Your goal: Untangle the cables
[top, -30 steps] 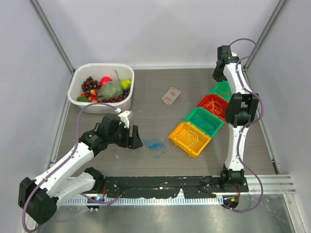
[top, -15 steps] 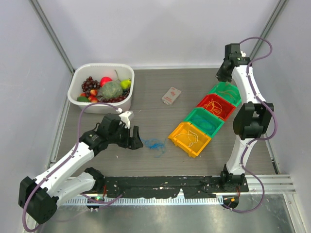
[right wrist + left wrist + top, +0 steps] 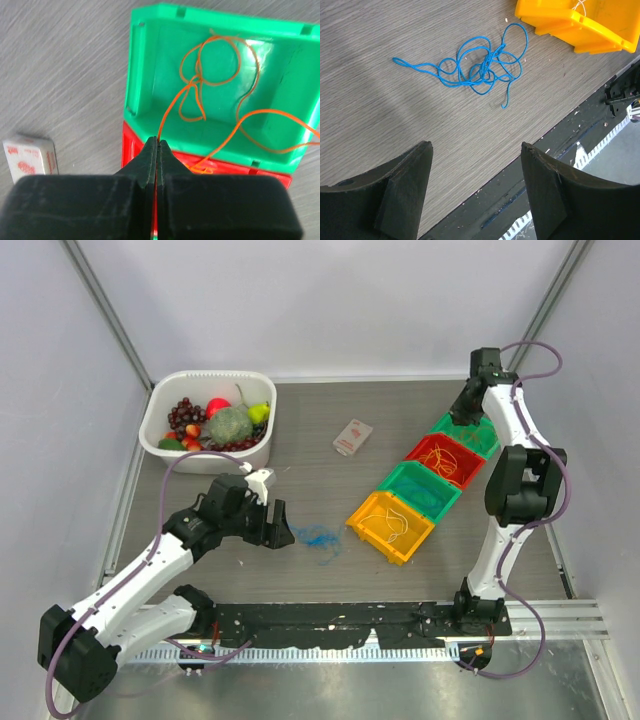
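Pinching orange cable (image 3: 169, 109) above green bin (image 3: 145, 65), right gripper (image 3: 157, 145) clamped; left gripper (image 3: 475, 147) spread wide, blue cable (image 3: 476, 70) lying ahead.

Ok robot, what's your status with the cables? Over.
Left pincer open, just short of the tangled blue cable. Right pincer shut on an orange cable in the green bin. Nothing in the way.

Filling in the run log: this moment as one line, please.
left gripper: open, blue cable ahead | right gripper: shut on orange cable over green bin | blue cable: tangled on table
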Available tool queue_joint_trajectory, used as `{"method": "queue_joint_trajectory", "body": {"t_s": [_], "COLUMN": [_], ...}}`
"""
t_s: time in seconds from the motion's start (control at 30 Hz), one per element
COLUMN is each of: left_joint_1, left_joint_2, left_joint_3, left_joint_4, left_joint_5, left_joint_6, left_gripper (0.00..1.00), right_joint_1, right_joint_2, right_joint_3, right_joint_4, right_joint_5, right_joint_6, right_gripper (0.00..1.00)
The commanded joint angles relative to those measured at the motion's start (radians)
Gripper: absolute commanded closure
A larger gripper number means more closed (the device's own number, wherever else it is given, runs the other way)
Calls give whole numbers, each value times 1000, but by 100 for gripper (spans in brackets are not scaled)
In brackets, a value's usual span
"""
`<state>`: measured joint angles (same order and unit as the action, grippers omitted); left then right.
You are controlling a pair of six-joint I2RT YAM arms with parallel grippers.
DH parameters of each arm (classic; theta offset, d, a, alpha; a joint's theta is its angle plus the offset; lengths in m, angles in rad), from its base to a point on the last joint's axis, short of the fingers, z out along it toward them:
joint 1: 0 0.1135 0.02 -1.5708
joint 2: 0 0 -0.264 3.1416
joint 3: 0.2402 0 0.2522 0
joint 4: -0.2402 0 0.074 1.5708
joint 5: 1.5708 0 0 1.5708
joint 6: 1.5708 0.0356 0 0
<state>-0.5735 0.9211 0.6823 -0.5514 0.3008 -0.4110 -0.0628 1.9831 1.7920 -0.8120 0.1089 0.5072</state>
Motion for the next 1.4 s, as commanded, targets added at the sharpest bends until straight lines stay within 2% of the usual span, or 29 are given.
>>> {"method": "queue_joint_trajectory", "body": {"t_s": [0.0,0.17,0.33,0.53,0.67,0.7,0.8,0.83,0.87,0.93,1.03,1.1,1.13,1.17,1.23,1.3,1.37], "left_joint_1": [4,6,6,6,6,6,6,7,6,7,6,6,7,6,8,8,8], "left_joint_2": [-4,-1,15,30,48,54,73,79,87,102,122,124,122,127,139,168,211], "left_joint_3": [8,14,22,23,26,31,49,52,51,53,28,-12,-35,-50,-59,-44,-24], "left_joint_4": [27,21,13,19,44,44,28,21,15,5,50,112,142,162,174,171,176], "left_joint_5": [27,27,31,32,32,32,17,0,-15,-37,-37,-43,-45,-52,-71,-98,-123], "left_joint_6": [9,-2,-15,-49,-89,-97,-132,-152,-172,-222,-290,-356,-397,-449,-540,-592,-606], "left_gripper": [25,25,25,26,26,26,27,27,27,32,34,35,35,35,35,35,36], "right_joint_1": [-49,-66,-66,-31,-14,-9,14,23,40,95,216,302,361,401,532,636,737], "right_joint_2": [78,154,223,203,137,119,48,27,-22,-119,-278,-401,-474,-516,-595,-667,-711], "right_joint_3": [96,207,225,300,283,282,267,258,221,123,-69,-210,-321,-379,-530,-630,-736], "right_joint_4": [77,91,85,-51,-133,-151,-219,-233,-234,-208,-64,29,75,139,207,265,332], "right_joint_5": [4,25,-5,6,43,63,135,143,138,121,71,-19,-134,-176,-317,-356,-322], "right_joint_6": [-13,-36,-81,-105,-99,-99,-114,-119,-119,-124,-162,-193,-199,-193,-138,-69,-20], "right_gripper": [99,99,99,95,73,64,50,48,44,43,43,43,43,43,43,45,45]}}
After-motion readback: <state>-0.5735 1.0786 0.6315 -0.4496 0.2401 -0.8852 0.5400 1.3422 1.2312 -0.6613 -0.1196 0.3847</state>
